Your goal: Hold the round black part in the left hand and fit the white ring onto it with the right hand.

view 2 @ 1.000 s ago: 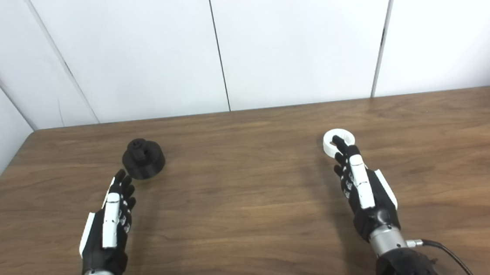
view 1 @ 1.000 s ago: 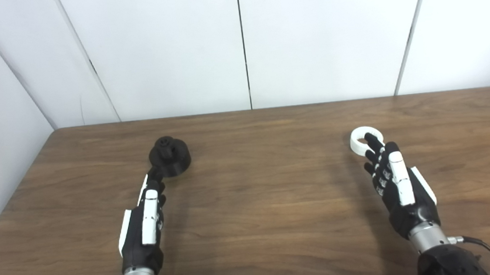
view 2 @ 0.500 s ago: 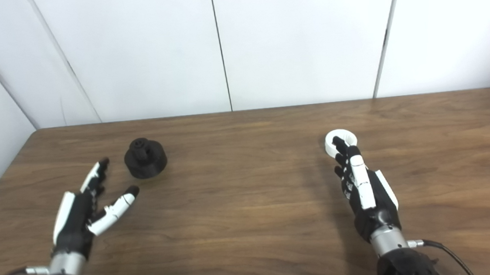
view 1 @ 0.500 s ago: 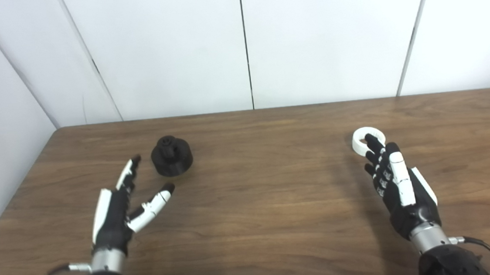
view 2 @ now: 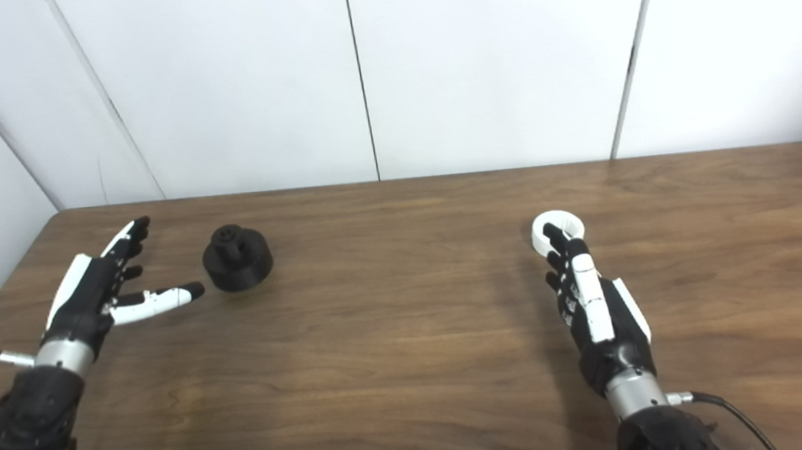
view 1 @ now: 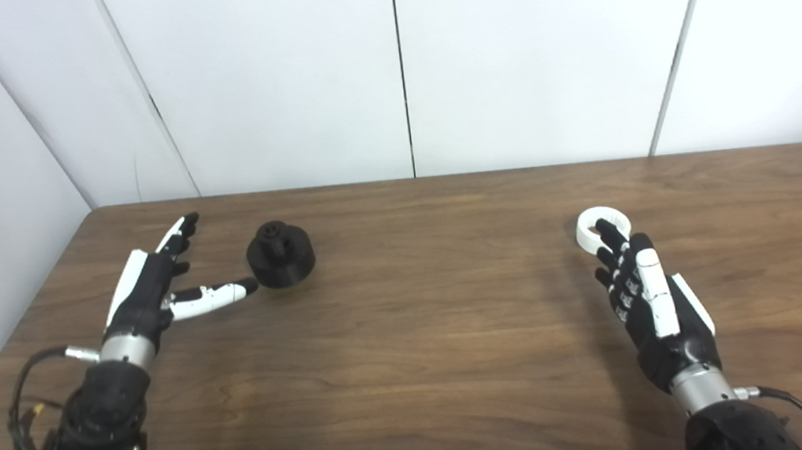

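- The left hand (view 1: 152, 291) is spread wide and holds nothing, thumb pointing toward the black part (view 1: 280, 254), which sits on the desk (view 1: 424, 337) just beside the thumb tip.
- To grasp it well, bring the palm in from the left so fingers go round the far side and the thumb the near side, closing on the wide base rather than the narrow knob on top.
- The right hand (view 1: 646, 299) hovers above the desk, thumb side up, with its fingers straight and grasping nothing, fingertips at the white ring (view 1: 603, 226); best left waiting there.
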Robot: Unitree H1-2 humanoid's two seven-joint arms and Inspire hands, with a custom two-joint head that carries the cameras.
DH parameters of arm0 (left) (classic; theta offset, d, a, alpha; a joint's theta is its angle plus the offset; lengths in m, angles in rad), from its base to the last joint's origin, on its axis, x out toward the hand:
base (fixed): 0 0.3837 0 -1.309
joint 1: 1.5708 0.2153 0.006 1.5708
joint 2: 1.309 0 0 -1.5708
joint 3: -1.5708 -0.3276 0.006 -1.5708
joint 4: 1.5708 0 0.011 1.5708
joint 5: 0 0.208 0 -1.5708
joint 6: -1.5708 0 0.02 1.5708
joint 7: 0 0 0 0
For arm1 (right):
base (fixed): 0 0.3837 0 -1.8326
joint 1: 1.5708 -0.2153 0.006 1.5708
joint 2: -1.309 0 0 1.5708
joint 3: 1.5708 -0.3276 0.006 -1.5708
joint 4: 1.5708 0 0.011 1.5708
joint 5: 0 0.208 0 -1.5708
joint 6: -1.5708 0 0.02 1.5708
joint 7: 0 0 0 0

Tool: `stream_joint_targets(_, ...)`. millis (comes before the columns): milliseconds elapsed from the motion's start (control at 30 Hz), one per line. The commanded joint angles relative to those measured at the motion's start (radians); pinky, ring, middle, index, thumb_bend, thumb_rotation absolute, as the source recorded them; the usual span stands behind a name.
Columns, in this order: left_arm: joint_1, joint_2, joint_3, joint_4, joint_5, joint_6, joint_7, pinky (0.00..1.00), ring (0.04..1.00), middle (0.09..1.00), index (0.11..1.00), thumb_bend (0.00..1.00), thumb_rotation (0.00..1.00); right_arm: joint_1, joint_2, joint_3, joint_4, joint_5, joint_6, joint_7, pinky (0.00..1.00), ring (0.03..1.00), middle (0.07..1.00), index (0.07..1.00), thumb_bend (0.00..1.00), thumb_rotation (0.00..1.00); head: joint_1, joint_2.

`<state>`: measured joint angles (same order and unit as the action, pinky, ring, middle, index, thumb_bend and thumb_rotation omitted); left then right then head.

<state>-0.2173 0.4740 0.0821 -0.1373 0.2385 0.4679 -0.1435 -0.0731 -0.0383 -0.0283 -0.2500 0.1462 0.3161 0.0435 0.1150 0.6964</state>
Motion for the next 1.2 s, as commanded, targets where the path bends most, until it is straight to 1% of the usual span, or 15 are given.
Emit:
stream_joint_targets(0,-0.078,0.037,0.002,0.019,0.060,0.002,-0.033,0.97,0.999,0.999,0.973,1.00,0.25,-0.025,0.005,0.002,-0.032,0.007,-0.025,0.007,1.00,1.000,0.991,0.934,0.49,1.00,0.001,0.001)
stream_joint_targets(33,-0.092,0.038,0.004,0.037,0.071,0.002,-0.048,0.95,1.000,1.000,0.976,1.00,0.26,-0.025,0.006,0.002,-0.031,0.007,-0.027,0.007,1.00,1.000,0.992,0.936,0.49,1.00,0.000,0.000)
stream_joint_targets(100,-0.121,0.042,0.007,0.076,0.073,0.002,-0.070,0.96,1.000,0.992,0.977,1.00,0.25,-0.025,0.006,0.003,-0.029,0.008,-0.031,0.009,1.00,1.000,0.991,0.935,0.48,1.00,-0.001,0.000)
stream_joint_targets(133,-0.134,0.042,0.012,0.094,0.064,0.002,-0.082,0.87,0.982,0.997,0.983,1.00,0.21,-0.025,0.006,0.003,-0.027,0.009,-0.034,0.010,1.00,1.000,0.992,0.938,0.48,1.00,-0.005,0.000)
stream_joint_targets(167,-0.145,0.044,0.014,0.111,0.059,0.002,-0.092,0.84,0.969,0.997,0.986,1.00,0.20,-0.025,0.006,0.003,-0.026,0.008,-0.036,0.010,1.00,1.000,0.991,0.937,0.48,1.00,-0.005,0.000)
stream_joint_targets(267,-0.182,0.054,0.005,0.171,0.065,0.002,-0.109,0.80,0.960,0.992,0.984,1.00,0.18,-0.024,0.010,0.003,-0.030,0.004,-0.030,0.003,1.00,1.000,0.987,0.931,0.48,1.00,-0.006,-0.001)
stream_joint_targets(367,-0.211,0.065,-0.010,0.213,0.089,0.002,-0.129,0.86,0.987,1.000,0.983,1.00,0.16,-0.024,0.009,0.002,-0.031,0.007,-0.027,0.006,1.00,1.000,0.990,0.932,0.48,1.00,-0.007,-0.003)
stream_joint_targets(467,-0.237,0.082,-0.028,0.246,0.113,0.002,-0.164,0.92,0.999,1.000,0.982,1.00,0.17,-0.025,0.008,0.000,-0.029,0.011,-0.030,0.008,1.00,1.000,0.994,0.935,0.47,1.00,-0.006,-0.002)
stream_joint_targets(533,-0.246,0.086,-0.034,0.254,0.131,0.002,-0.186,0.91,0.999,1.000,0.983,1.00,0.20,-0.024,0.009,-0.001,-0.028,0.010,-0.031,0.007,1.00,1.000,0.994,0.935,0.47,1.00,-0.006,-0.002)
stream_joint_targets(600,-0.254,0.091,-0.040,0.257,0.165,0.002,-0.227,0.90,0.998,1.000,0.985,1.00,0.22,-0.023,0.007,0.001,-0.028,0.003,-0.030,0.004,1.00,1.000,0.991,0.933,0.49,1.00,-0.005,-0.003)
stream_joint_targets(667,-0.259,0.090,-0.035,0.258,0.185,0.002,-0.259,0.90,0.992,0.997,0.982,1.00,0.22,-0.023,0.007,0.001,-0.028,0.002,-0.031,0.004,1.00,1.000,0.991,0.933,0.49,1.00,-0.008,-0.003)
stream_joint_targets(800,-0.264,0.088,-0.031,0.264,0.233,0.002,-0.299,0.88,0.976,0.984,0.959,1.00,0.22,-0.023,0.009,-0.001,-0.029,0.003,-0.029,0.002,1.00,1.000,0.992,0.934,0.50,1.00,-0.007,-0.003)
stream_joint_targets(900,-0.269,0.091,-0.032,0.269,0.263,0.002,-0.332,0.89,0.986,0.989,0.950,1.00,0.21,-0.023,0.006,-0.001,-0.029,0.004,-0.034,0.005,1.00,1.000,0.999,0.940,0.50,1.00,-0.006,-0.002)
stream_joint_targets(1033,-0.276,0.104,-0.048,0.269,0.308,0.002,-0.379,0.92,0.996,0.994,0.942,1.00,0.24,-0.024,0.005,-0.003,-0.029,-0.001,-0.032,0.002,1.00,1.000,0.996,0.937,0.49,1.00,-0.006,-0.001)
stream_joint_targets(1167,-0.284,0.104,-0.052,0.264,0.350,0.002,-0.418,0.95,1.000,1.000,0.943,1.00,0.23,-0.023,0.007,-0.004,-0.029,-0.001,-0.029,0.001,1.00,1.000,0.995,0.937,0.50,1.00,-0.005,-0.001)
